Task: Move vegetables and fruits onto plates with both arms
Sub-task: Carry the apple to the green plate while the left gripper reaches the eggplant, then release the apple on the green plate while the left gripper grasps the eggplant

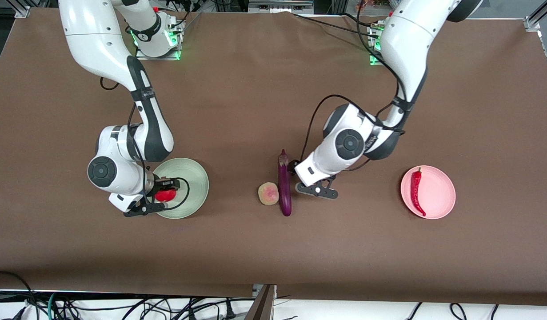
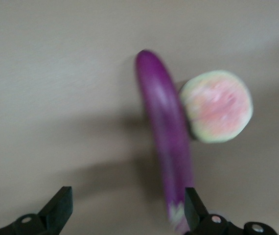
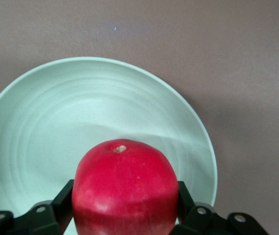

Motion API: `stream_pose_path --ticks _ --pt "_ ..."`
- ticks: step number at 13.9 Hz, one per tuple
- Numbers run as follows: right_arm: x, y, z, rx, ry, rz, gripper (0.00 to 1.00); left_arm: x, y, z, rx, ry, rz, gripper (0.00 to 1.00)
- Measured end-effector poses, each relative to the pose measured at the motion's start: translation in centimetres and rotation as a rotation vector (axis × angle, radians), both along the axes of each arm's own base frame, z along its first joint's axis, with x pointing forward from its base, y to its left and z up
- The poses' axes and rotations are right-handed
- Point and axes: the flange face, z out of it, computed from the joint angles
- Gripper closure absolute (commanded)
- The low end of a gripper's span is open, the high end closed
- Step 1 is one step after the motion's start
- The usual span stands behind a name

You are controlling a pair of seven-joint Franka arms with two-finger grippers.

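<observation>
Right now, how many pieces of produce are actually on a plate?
2. The chili pepper lies on the pink plate. The pomegranate is on the green plate, between the right gripper's fingers. The eggplant and peach lie on the table.

This is a robotics lab. Two white arms (image 1: 122, 89) (image 1: 389, 89) are bolted to base plates with green lights along one edge of a table (image 1: 237, 249) covered in plain brown sheet. Aluminium frame rails (image 1: 537, 18) stand at its corners, and loose black cables (image 1: 122, 306) lie on the floor by the camera-side edge.
</observation>
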Motion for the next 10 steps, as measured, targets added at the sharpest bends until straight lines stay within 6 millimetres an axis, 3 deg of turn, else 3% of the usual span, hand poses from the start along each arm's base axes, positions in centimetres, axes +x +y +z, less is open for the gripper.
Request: stream_pose_path --ticks 2,5,7,8,9,10 --pt "0.1 -0.2 0.0 0.002 0.000 -0.005 0.01 -0.6 -1.8 -1.9 -0.025 -0.046 0.004 0.00" --pt "0.2 -0.4 0.6 0.006 -0.009 -0.009 0.01 -1.0 -2.5 -3.8 -0.036 -0.067 0.007 0.02" --pt "0.4 -0.2 1.3 0.014 -0.018 -0.012 0.01 -1.1 -2.6 -4.9 -0.042 -0.080 0.011 0.19" --pt "0.5 0.1 1.8 0.018 -0.022 -0.018 0.01 -1.2 -2.6 -5.7 -0.043 -0.083 0.013 0.42" --pt "0.6 0.6 2.3 0.023 -0.022 -0.030 0.01 -1.4 -2.7 -6.4 -0.042 -0.081 0.014 0.73" --pt "0.7 1.3 3.0 0.027 -0.018 -0.043 0.01 -1.5 -2.7 -6.9 -0.042 -0.081 0.015 0.88"
